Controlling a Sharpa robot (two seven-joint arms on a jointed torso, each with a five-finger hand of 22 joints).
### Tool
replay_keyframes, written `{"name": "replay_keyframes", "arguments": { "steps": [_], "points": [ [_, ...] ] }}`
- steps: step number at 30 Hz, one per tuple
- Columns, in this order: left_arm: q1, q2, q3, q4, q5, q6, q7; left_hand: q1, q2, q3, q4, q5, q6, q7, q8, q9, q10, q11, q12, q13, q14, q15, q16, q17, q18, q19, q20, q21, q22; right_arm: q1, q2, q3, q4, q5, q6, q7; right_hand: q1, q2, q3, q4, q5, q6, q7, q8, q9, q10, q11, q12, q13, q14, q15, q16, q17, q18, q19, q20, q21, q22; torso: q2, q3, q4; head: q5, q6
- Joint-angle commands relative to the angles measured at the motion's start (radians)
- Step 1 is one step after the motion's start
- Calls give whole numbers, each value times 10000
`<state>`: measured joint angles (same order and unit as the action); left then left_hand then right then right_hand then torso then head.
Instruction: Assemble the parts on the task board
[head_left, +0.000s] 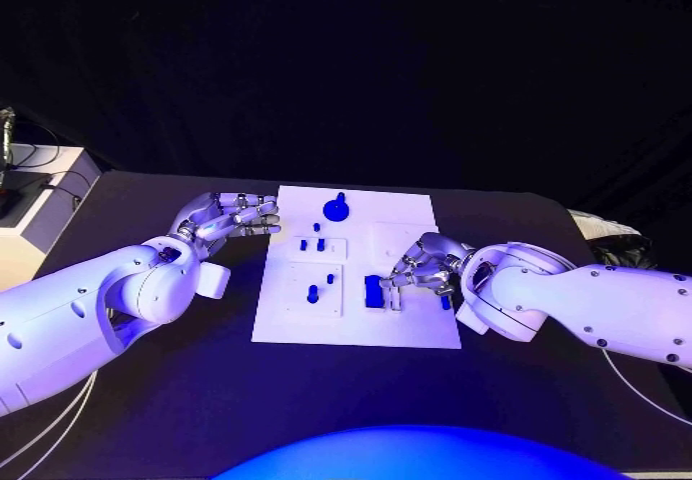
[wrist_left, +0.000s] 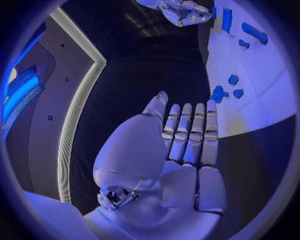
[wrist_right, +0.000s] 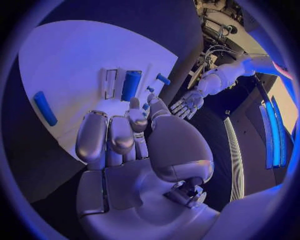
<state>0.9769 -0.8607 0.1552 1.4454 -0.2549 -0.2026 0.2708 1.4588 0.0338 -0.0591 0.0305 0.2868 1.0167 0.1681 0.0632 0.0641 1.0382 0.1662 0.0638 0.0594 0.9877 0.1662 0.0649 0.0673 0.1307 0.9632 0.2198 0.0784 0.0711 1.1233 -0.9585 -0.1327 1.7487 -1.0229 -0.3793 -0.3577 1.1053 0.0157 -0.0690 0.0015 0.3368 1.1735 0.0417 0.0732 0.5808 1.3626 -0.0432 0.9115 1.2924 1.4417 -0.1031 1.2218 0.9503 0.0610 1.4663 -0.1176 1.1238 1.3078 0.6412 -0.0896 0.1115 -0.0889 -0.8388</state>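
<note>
The white task board (head_left: 389, 225) is seen at the bench centre, carrying small blue parts: a round knobbed part (head_left: 336, 209) near its far edge and a rectangular block (head_left: 374, 290) just right of its centre. These probably handle as light, rigid, smooth plastic, best pinched across opposite faces. The left hand (head_left: 231, 220), fingers loosely curled, holds nothing beside the left edge. The right hand (head_left: 420, 268) is curled beside the block; contact cannot be told.

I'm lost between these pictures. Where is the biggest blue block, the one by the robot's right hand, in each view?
Head view: the blue block stands on the white board, just beside the right hand.
Left wrist view: far across the board, next to that hand, at.
Right wrist view: just past the fingertips.
Shared landmark: the white board.
</note>
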Motion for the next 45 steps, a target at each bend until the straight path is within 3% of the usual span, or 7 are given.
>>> {"name": "replay_keyframes", "arguments": {
  "steps": [1,3,6,11,19,32,45],
  "points": [
    [-11,7,5,3,-22,137,109,-15,-15,52,17,3,-5,-8,2,3,-41,-3,-19,0,-32,8,-34,-4,195,-16,80,-50,-10,116,-210,23,14,622,349,534,56,117,-135,54,-124,45,18,-34,-51,13,46,46,6,-15,54,67,15,-45,272,70,-5,1532,-2,-5,-13,-61,13],
    [-15,7,5,3,-22,138,115,-12,-5,58,18,3,10,-12,6,5,-26,-9,-18,0,-23,3,-33,-4,196,-14,78,-50,-9,191,-329,29,-113,501,703,219,233,259,-36,-30,-209,37,14,-40,-63,4,40,18,-6,-18,46,67,13,-46,270,71,1,1534,-6,-7,-17,-99,20],
    [-19,8,5,19,-22,138,123,-13,-3,59,20,0,41,-32,8,6,-17,-14,-19,-1,-11,1,-32,-4,196,-13,76,-49,-9,279,-561,33,-428,159,1439,-494,353,252,-12,-163,-48,39,7,-44,-93,16,36,23,-5,-17,48,78,28,-51,272,67,28,1540,-13,-20,-21,-180,30],
    [-22,14,5,44,-22,136,134,-18,-3,57,28,-4,60,-45,2,3,4,-21,-19,-1,3,-3,-32,-4,193,-11,74,-48,-9,295,-901,14,-571,-485,1960,-1298,310,262,-71,-208,-142,166,-46,5,-111,43,9,37,8,-16,34,113,86,-62,280,62,106,1558,3,-31,2,-321,12],
    [-24,33,6,78,-22,132,225,-15,25,70,37,-8,40,-202,-2,0,26,-38,-17,0,14,-11,-33,-3,191,-14,73,-50,-10,194,-1263,-22,-444,-1132,1942,-1784,210,233,-156,-56,-50,180,-95,32,342,94,-27,7,41,-7,2,113,131,-78,285,23,132,1559,-10,-23,-14,-374,-32],
    [-25,29,6,65,-21,137,229,-34,30,59,52,-8,69,-182,-1,1,59,-48,-20,-1,32,-16,-33,-4,178,-17,67,-51,-10,40,-1272,-58,-508,-1430,1943,-1926,43,160,-237,194,-46,199,-99,22,437,112,-28,16,67,-5,4,134,170,-80,293,22,172,1567,-7,-20,15,-393,-62],
    [-27,21,6,45,-21,149,190,-30,32,58,53,0,81,-161,-1,1,46,-46,-21,-2,23,-14,-34,-5,175,-14,64,-49,-9,-143,-1055,-86,-735,-1689,2270,-1978,-321,-129,-168,1091,-184,214,-130,84,817,120,-39,-26,92,-2,-5,137,209,-87,289,13,199,1571,2,-6,1,-357,-100]
  ]
}}
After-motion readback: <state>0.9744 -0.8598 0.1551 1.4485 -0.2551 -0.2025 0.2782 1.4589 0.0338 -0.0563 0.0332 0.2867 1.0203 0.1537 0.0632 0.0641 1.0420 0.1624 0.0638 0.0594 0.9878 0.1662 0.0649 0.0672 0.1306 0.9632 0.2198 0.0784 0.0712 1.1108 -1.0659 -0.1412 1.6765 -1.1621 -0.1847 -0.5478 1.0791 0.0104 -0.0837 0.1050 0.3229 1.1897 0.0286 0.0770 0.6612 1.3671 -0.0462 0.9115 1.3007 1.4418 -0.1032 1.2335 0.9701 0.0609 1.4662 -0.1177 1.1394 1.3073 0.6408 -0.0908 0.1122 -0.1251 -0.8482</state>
